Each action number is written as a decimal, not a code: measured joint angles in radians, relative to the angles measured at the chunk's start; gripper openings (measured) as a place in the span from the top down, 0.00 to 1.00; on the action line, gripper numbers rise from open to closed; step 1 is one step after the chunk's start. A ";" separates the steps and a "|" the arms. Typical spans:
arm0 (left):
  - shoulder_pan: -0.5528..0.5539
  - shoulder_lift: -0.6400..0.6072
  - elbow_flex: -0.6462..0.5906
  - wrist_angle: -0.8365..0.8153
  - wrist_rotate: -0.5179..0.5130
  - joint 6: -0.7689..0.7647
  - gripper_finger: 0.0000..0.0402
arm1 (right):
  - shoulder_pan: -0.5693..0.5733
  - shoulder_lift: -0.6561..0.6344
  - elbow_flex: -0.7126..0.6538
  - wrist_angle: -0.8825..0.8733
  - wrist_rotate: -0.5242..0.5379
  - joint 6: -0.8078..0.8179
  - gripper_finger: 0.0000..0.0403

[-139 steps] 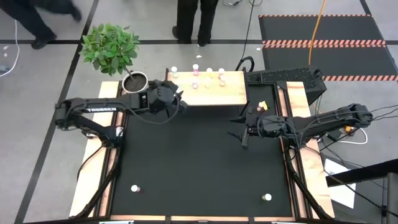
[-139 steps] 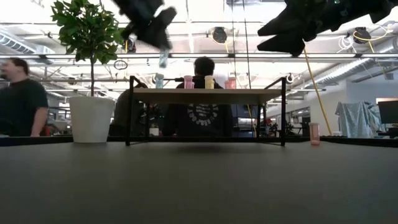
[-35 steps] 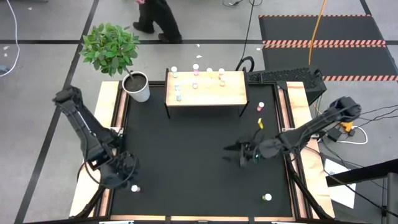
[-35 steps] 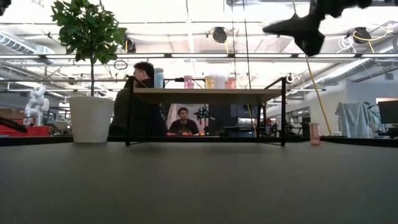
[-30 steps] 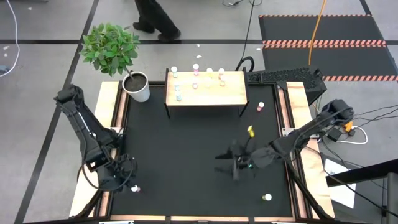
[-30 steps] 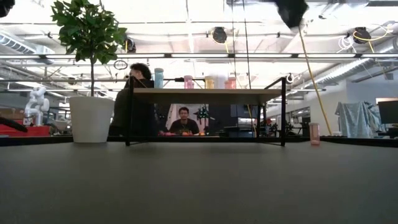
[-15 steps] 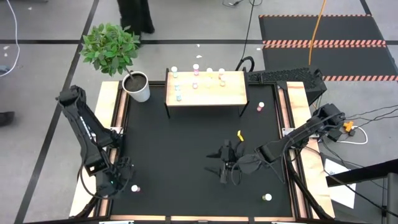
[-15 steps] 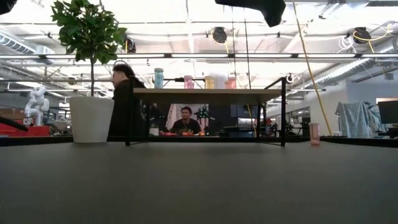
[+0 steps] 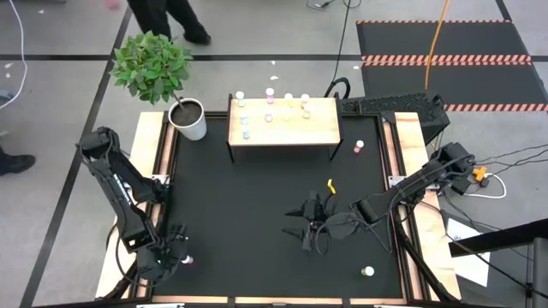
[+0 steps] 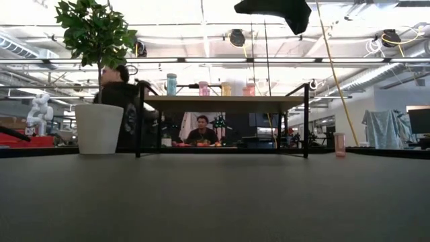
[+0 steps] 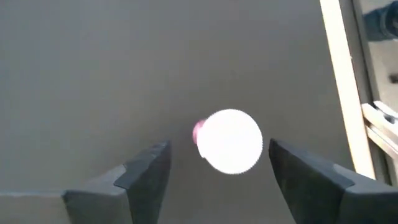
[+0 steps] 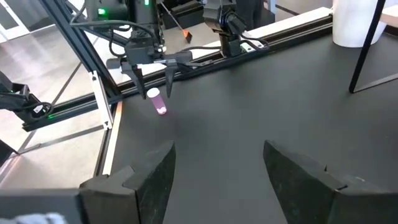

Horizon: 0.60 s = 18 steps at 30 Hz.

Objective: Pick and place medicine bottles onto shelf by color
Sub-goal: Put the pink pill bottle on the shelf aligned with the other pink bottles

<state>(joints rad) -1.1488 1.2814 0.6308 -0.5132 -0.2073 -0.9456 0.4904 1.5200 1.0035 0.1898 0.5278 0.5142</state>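
Left gripper: my left gripper (image 9: 175, 257) hangs over the near-left corner of the black table (image 9: 257, 205), fingers spread wide, pointing straight down.
Pink bottle: a pink bottle (image 11: 229, 140) with a white cap stands on the mat directly under that gripper, between the two fingers (image 11: 146, 174), touching neither; there is a gap on each side of the cap. The right wrist view shows the same bottle (image 12: 157, 101) just below the fingertips.
Edges near it: the wooden side rail (image 11: 341, 93) of the table runs close by the bottle, so it sits near the left border and near the front edge.
Right gripper: my right gripper (image 9: 306, 227) is held above the mat right of centre, fingers apart and holding nothing; the low view shows it as a dark shape at the top.
Open room: the black mat between my two grippers is bare, as is the stretch from the right gripper to the shelf.
Shelf: the wooden shelf (image 9: 321, 128) stands at the far edge, with several bottles on its top.
Other bottles: a pink one (image 9: 358, 148) stands right of the shelf, a pale one (image 9: 367, 272) near the front-right corner.
Plant pot: the white pot (image 9: 188, 118) is at the far-left corner, beside the shelf.
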 joint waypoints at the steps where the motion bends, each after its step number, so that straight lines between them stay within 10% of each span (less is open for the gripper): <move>1: 0.000 0.007 0.000 0.007 -0.010 -0.004 0.34 | 0.000 0.000 0.000 0.000 0.000 0.007 0.41; 18: 0.000 0.019 0.015 0.052 -0.030 0.002 0.53 | 0.000 0.000 0.000 0.000 0.000 0.042 0.41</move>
<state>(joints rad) -1.1490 1.3008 0.6456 -0.4610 -0.2375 -0.9434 0.4904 1.5200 1.0031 0.1894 0.5278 0.5566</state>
